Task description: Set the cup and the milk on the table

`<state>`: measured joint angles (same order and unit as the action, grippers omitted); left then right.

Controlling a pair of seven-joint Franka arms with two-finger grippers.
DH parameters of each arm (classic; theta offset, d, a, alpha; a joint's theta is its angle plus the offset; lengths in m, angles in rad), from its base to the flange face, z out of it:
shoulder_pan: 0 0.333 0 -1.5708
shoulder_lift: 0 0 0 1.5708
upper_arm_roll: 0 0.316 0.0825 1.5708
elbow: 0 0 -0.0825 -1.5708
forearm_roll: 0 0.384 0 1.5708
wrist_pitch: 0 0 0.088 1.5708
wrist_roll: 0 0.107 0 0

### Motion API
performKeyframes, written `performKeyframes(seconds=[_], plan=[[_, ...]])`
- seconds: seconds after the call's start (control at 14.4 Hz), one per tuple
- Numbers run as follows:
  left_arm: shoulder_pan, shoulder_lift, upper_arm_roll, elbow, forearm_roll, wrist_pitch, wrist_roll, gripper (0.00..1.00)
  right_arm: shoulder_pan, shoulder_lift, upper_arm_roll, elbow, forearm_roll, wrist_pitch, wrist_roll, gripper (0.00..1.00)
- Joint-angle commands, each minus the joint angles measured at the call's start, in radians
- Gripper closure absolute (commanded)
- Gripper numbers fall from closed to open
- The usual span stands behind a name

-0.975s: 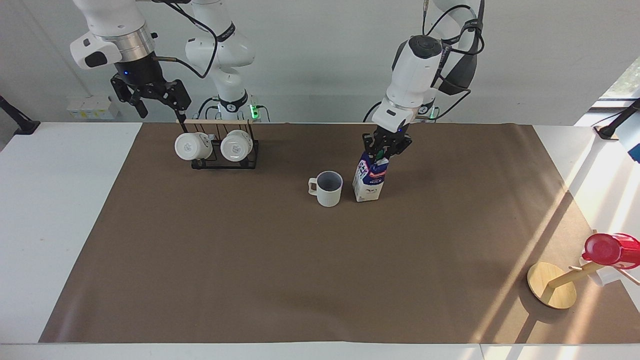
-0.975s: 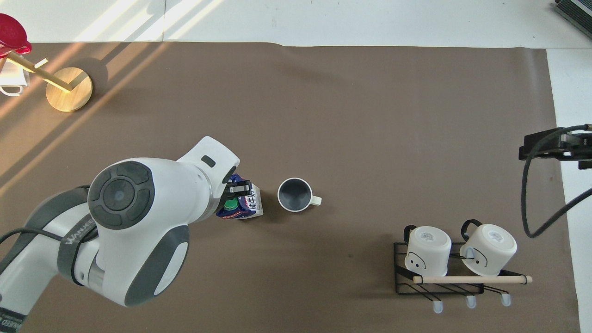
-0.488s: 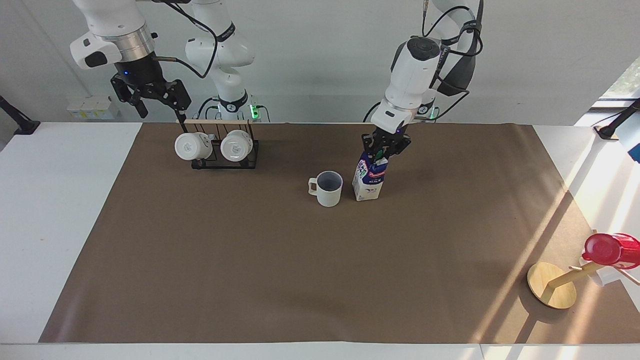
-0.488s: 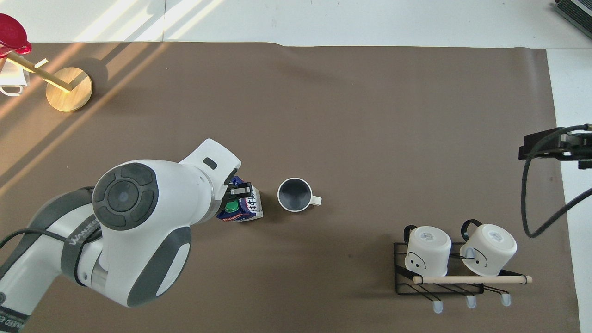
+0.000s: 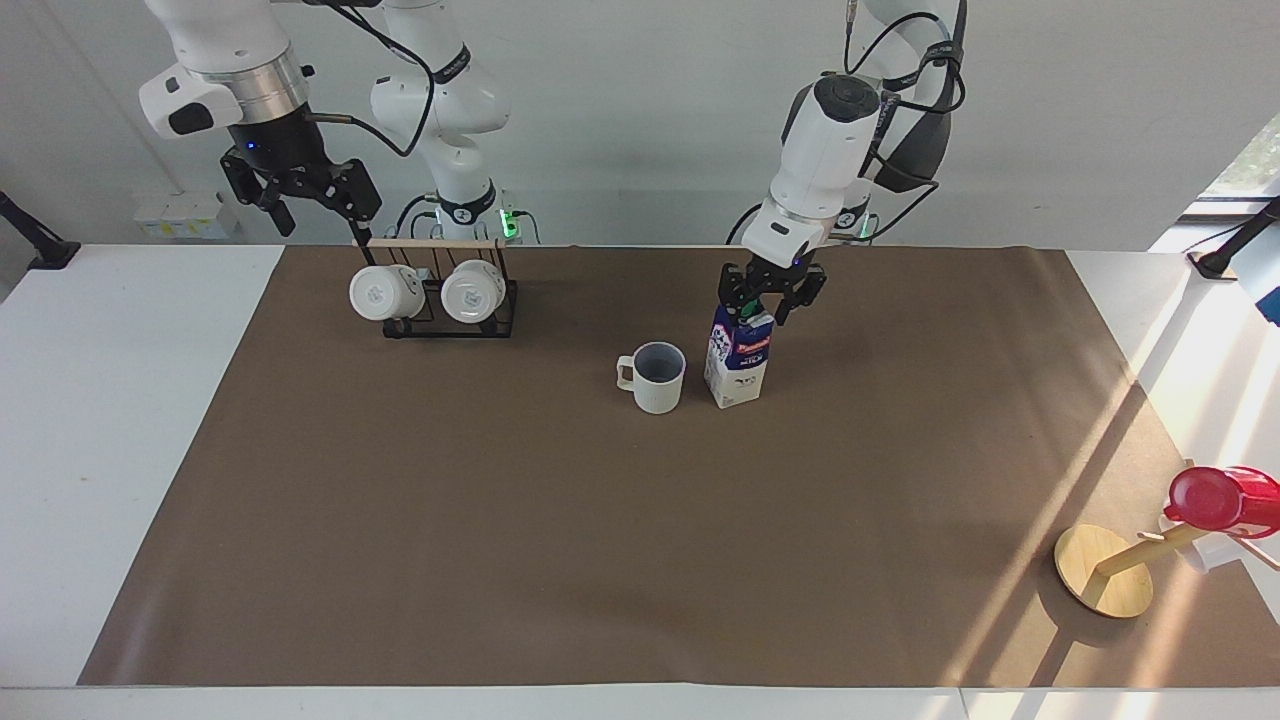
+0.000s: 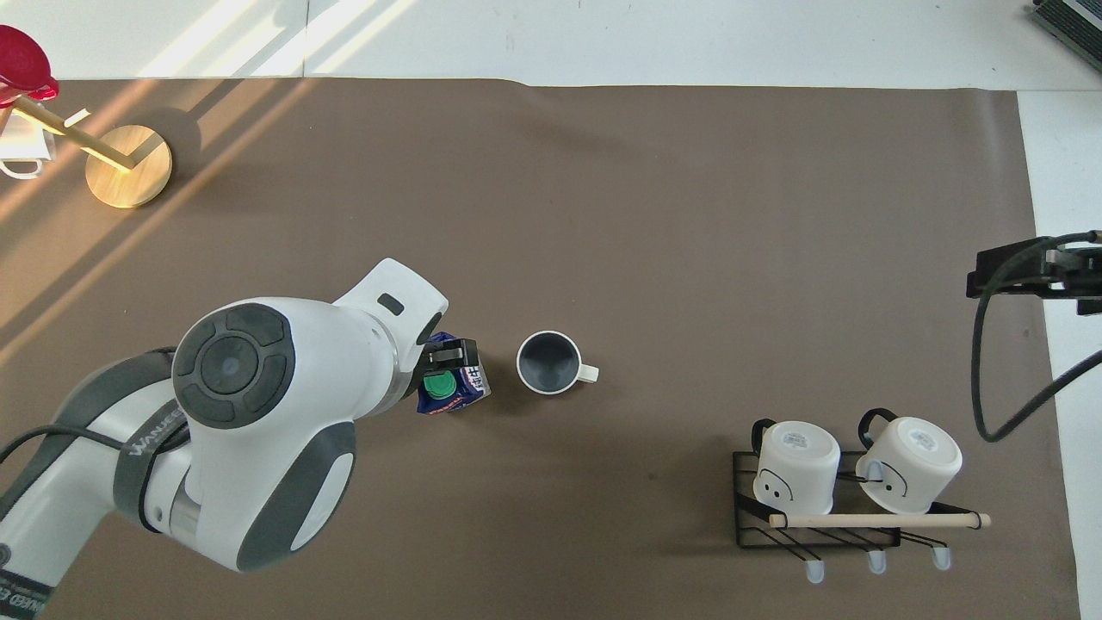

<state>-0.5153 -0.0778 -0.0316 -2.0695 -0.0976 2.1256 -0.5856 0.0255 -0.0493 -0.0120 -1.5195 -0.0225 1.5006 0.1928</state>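
— Jaws on the left gripper: spread apart, one finger either side of the gable top of the milk, just above the green cap. Clamped on nothing.

— And the milk itself?

— Standing upright on the brown mat of the table, around the middle of its width, in the half nearer the robots. Just beside the cup, toward the left arm's end; a narrow gap between the two, not touching.

— Cup?

— Upright as well, greyish-blue inside showing, handle pointing toward the right arm's end.

— Right gripper?

— Waiting up in the air, farther from the robots than the wire rack with two white mugs, which is close to the robots' edge of the mat. Fingers parted, nothing between them.

— Anything else on the mat?

— Wooden stand with a round base, at the corner farthest from the robots toward the left arm's end, carrying a red cup at the tip of its peg.
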Motion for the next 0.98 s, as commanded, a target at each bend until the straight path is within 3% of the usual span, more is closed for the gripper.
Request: performKeyframes(seconds=[0.0, 0.42, 0.91], plan=[[-0.020, -0.016, 0.015, 0.026, 0.004, -0.041, -0.049, 0.00, -0.018, 0.006, 0.007, 0.013, 0.019, 0.001, -0.023, 0.00], [0.000, -0.051, 0.027, 0.166, 0.004, -0.304, 0.015, 0.00, -0.019, 0.006, 0.006, 0.013, 0.019, 0.001, -0.023, 0.00], [0.288, -0.079, 0.027, 0.345, 0.015, -0.570, 0.485, 0.00, -0.019, 0.006, 0.006, 0.013, 0.019, 0.001, -0.023, 0.00]])
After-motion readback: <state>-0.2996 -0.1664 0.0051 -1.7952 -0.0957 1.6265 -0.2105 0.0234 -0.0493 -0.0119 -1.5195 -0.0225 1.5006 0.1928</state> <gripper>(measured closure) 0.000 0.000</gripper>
